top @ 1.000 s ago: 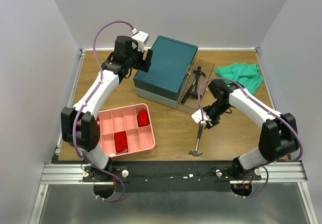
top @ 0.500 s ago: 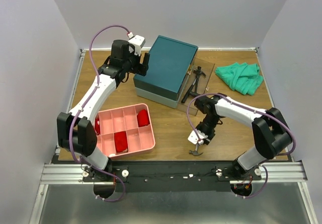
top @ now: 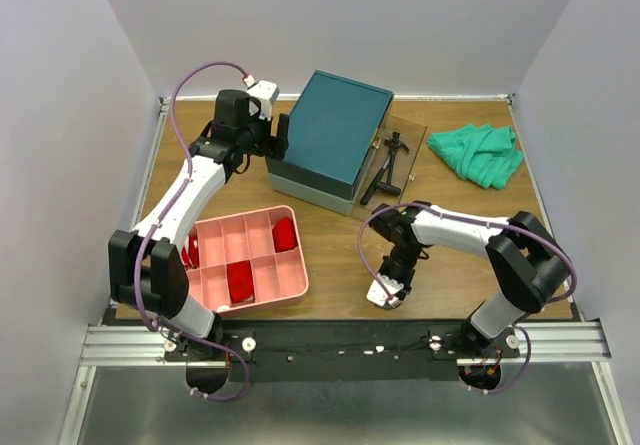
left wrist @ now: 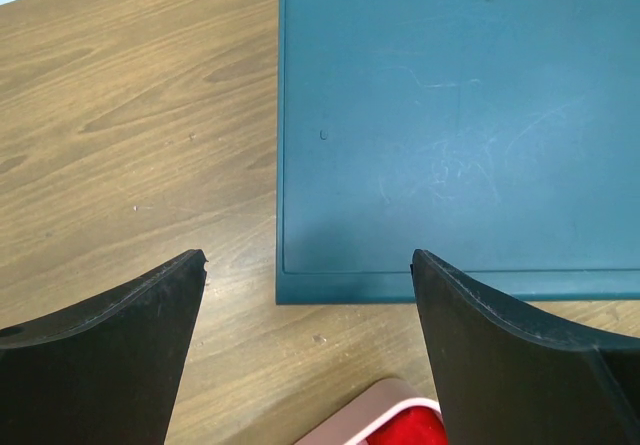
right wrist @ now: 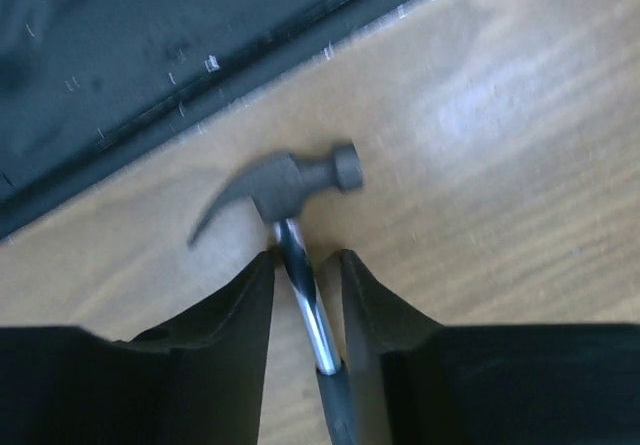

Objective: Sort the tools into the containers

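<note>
**A:** What is your right claw (right wrist: 305,260) doing?

**B:** Its jaws are narrowed around the hammer (right wrist: 290,180), one finger on each side of the steel shaft just below the head. You can see a sliver of wood between the shaft and one finger, so it is not clamped yet.

**A:** And the hammer itself?

**B:** It has a dark claw head, a bright shaft and a black grip. It lies flat on the wooden table (top: 330,235) at the near edge.

**A:** Your left claw (left wrist: 310,260)?

**B:** It is spread wide and holds nothing. It hangs over the edge of the teal box (top: 335,130).

**A:** The containers?

**B:** A clear drawer (top: 418,140) is pulled out on the box's right side, with dark tools (top: 383,170) inside. The pink divided tray (top: 290,275) holds red items (top: 285,233).
</note>
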`<state>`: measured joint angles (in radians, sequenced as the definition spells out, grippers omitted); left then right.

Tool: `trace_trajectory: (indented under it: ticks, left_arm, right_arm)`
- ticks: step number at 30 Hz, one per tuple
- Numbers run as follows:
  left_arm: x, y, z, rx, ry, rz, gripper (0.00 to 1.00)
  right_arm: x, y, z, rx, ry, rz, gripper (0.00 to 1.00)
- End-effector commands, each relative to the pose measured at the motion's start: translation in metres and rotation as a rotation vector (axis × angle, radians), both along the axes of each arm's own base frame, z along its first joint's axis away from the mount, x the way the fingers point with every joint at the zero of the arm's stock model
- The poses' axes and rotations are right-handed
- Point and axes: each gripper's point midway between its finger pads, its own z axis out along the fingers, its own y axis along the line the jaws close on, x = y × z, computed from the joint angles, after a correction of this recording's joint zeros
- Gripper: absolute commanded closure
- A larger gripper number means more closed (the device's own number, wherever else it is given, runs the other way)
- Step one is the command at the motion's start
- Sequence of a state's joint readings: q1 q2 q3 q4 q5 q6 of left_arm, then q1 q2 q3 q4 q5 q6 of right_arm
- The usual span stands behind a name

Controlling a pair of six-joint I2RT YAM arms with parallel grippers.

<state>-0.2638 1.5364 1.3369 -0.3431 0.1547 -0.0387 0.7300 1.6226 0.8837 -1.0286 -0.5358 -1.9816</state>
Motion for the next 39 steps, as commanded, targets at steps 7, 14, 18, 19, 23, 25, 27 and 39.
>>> trace_trajectory:
  ticks: [7, 14, 18, 19, 23, 25, 27, 39]
  left_arm:
    - [-0.019, 0.006, 0.034, -0.056, -0.074, -0.001, 0.06]
    - [-0.027, 0.002, 0.067, -0.125, -0.156, -0.009, 0.06]
    - [-0.033, -0.003, 0.105, -0.198, -0.231, -0.02, 0.06]
    - [-0.034, -0.004, 0.115, -0.213, -0.25, -0.024, 0.06]
    - [-0.028, -0.007, 0.137, -0.219, -0.291, -0.035, 0.06]
    - [-0.022, -0.008, 0.144, -0.222, -0.3, -0.035, 0.06]
    - [-0.017, -0.01, 0.144, -0.206, -0.308, -0.053, 0.06]
    - [0.031, 0.003, 0.054, -0.002, -0.121, 0.006, 0.08]
  right_arm:
    - [0.004, 0.004, -0.007, 0.057, -0.121, 0.142, 0.99]
    - [0.045, 0.062, 0.105, 0.227, -0.169, -0.176, 1.0]
    - [0.086, 0.095, 0.175, 0.331, -0.136, -0.556, 0.99]
    - [0.104, 0.098, 0.199, 0.37, -0.129, -0.651, 1.0]
    - [0.153, 0.089, 0.229, 0.4, 0.081, -1.124, 1.0]
    - [0.185, 0.083, 0.243, 0.459, 0.144, -1.282, 0.99]
    - [0.23, 0.059, 0.253, 0.498, 0.271, -1.576, 0.99]
    - [0.366, -0.04, 0.215, 0.436, 1.058, -2.31, 1.0]
